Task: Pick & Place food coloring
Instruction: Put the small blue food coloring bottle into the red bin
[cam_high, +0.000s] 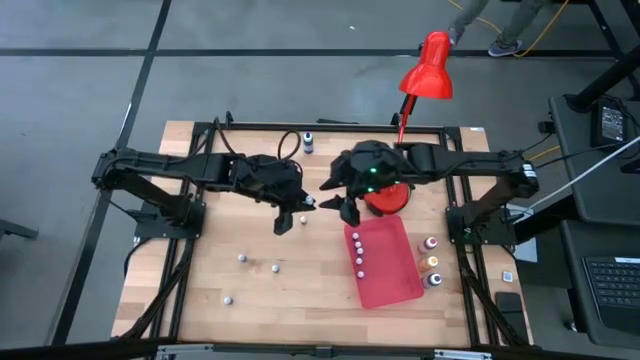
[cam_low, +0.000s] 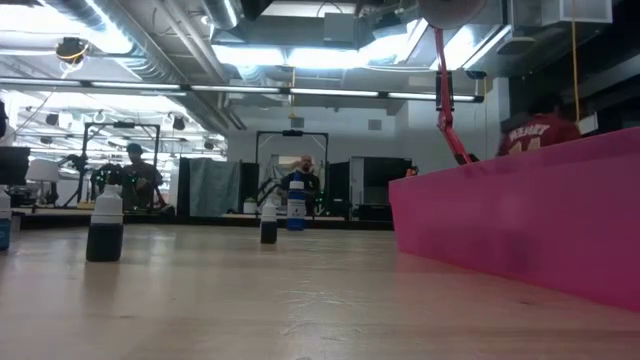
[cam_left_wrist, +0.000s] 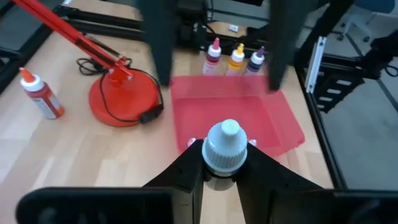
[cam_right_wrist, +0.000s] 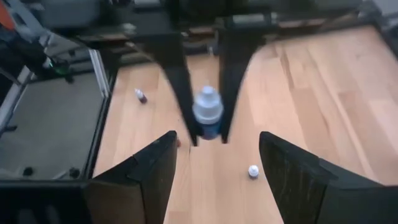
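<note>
My left gripper (cam_left_wrist: 221, 163) is shut on a small food coloring bottle (cam_left_wrist: 224, 146) with a white ribbed cap and a dark blue body (cam_right_wrist: 209, 129). It hangs above the table's middle (cam_high: 300, 206), left of the red tray (cam_high: 396, 276). My right gripper (cam_right_wrist: 217, 142) stands open and level with it just to the right (cam_high: 336, 198), fingers facing the bottle and touching nothing. Several tiny bottles (cam_high: 357, 252) stand along the tray's left edge. Four more (cam_high: 241, 258) stand loose on the table. My left gripper pinches the bottle between its two fingers at the shoulder just under the cap (cam_left_wrist: 219, 173). The fingers slant down from the table's left side. The bottle stands upright, cap up, lifted clear of the table, its body (cam_right_wrist: 209, 130) showing between the fingers.
A red lamp's round base (cam_high: 386, 198) sits behind the tray, under my right arm. Three coloured bottles (cam_high: 432, 262) stand right of the tray and one dark bottle (cam_high: 307, 143) at the far edge. A red-bodied bottle (cam_left_wrist: 40, 96) stands beside the lamp base.
</note>
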